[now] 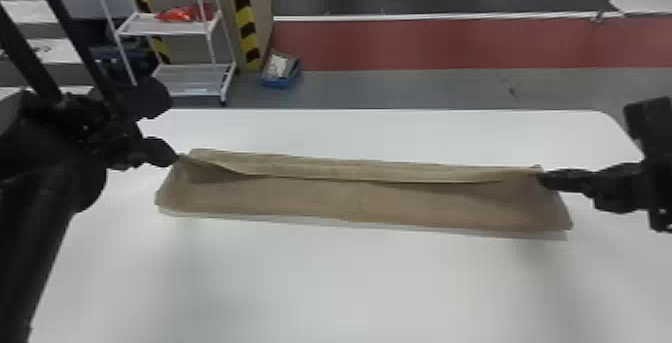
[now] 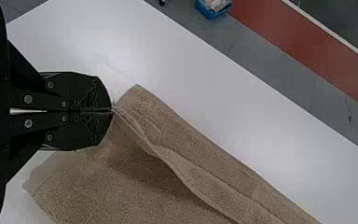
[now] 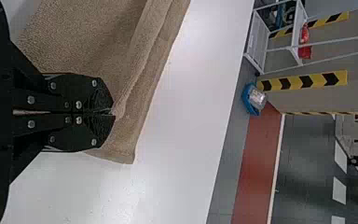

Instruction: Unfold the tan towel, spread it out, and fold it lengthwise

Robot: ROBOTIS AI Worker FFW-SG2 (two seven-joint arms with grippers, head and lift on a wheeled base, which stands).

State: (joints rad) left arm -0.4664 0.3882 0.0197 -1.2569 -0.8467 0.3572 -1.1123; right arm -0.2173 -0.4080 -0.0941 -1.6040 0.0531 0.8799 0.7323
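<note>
Tan towel (image 1: 350, 199) lies near the far edge of the surface (image 1: 350, 292), left claw (image 1: 177, 157) and right claw (image 1: 542, 178) pinching its lifted hem (image 1: 375, 172).

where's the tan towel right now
In the head view, the tan towel stretches across the middle of the white table, with the left gripper closed on its left end and the right gripper on its right.

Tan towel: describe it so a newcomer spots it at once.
Find the big white table in the head view. Across it, between the left pincer and right pincer, stretches a long strip of cloth, the towel. Its tan colour sets it apart from white tabletop and black pincers.
</note>
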